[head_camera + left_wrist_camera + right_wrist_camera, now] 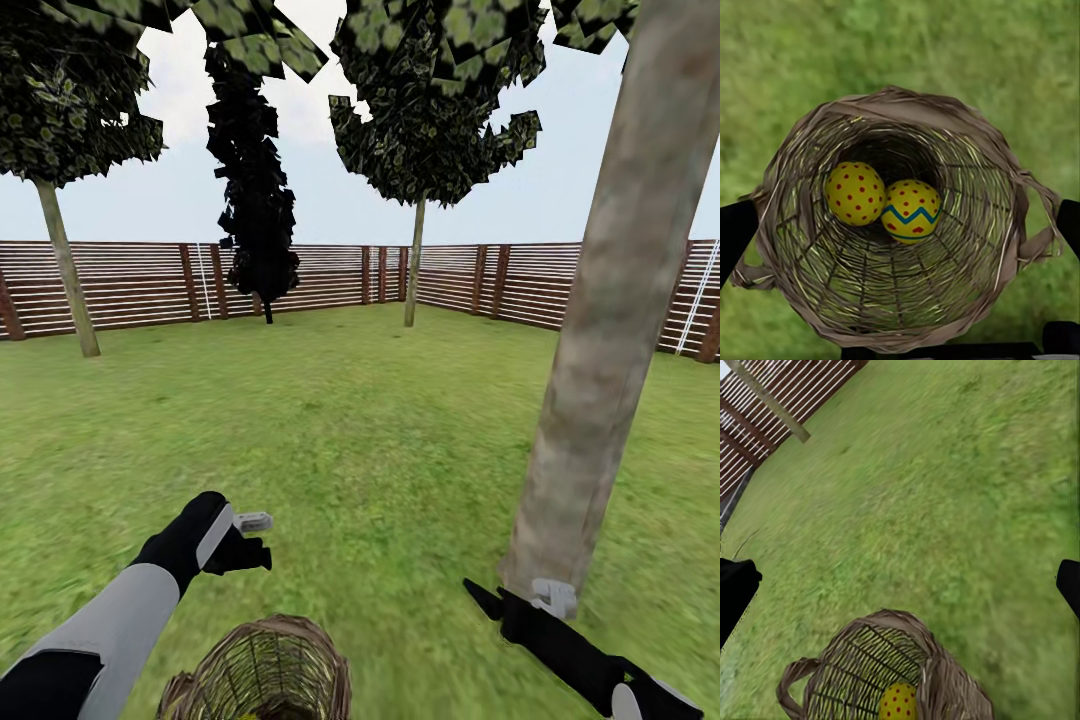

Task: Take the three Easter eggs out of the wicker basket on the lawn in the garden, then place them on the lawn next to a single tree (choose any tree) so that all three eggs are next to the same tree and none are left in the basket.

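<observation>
The wicker basket stands on the lawn right in front of me. Two yellow Easter eggs lie side by side inside it: one with red dots and one with a blue zigzag band. My left gripper hangs above the basket, open and empty, its fingers framing the rim in the left wrist view. My right gripper is open and empty, low by the foot of a thick grey-brown tree. In the right wrist view the basket and the dotted egg show.
The thick trunk rises close on my right, about a basket's width from the basket. Farther off stand a thin-trunked tree at left, a narrow black-leaved tree and another tree by the brown slat fence. Open grass lies between.
</observation>
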### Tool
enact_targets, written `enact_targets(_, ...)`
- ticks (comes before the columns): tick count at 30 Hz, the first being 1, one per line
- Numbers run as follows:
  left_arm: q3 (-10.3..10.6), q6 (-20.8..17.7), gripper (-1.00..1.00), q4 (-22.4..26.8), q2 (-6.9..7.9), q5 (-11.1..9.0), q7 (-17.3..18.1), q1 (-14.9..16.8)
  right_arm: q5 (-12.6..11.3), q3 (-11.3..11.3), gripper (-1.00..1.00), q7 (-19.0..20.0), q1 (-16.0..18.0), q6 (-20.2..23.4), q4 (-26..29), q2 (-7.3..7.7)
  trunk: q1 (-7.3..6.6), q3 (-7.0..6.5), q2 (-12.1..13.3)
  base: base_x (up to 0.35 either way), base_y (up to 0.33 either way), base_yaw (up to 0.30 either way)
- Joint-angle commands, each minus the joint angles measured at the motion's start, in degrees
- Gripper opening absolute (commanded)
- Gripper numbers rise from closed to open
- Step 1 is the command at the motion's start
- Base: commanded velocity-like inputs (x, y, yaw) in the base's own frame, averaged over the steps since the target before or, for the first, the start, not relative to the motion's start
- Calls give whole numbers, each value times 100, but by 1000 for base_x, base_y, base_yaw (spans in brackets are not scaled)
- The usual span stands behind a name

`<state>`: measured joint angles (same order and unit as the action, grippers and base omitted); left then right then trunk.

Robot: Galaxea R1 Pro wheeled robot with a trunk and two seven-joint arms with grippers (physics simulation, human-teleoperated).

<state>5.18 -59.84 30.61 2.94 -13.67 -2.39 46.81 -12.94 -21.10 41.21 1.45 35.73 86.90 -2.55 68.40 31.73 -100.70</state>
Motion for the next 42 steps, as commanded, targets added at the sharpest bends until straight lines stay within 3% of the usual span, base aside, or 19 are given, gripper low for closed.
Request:
enact_targets(1,45,-16,100,6,4,-48,-25,3,-48,-134,100,126,0,40,82,-7,0,6,-3,0,0,0)
enact_targets(5,43,-16,100,6,-2,-48,-25,3,-83,-489,100,480,-27,42,198,-9,0,6,-3,0,0,0)
enact_targets(9,43,-16,100,6,-3,-48,-30,3,-92,-679,100,615,-37,57,228,-6,0,6,-3,0,0,0)
enact_targets(42,43,-16,100,6,-4,-48,-16,3,-86,-746,100,651,-22,206,222,4,702,581,-1287,0,0,0)
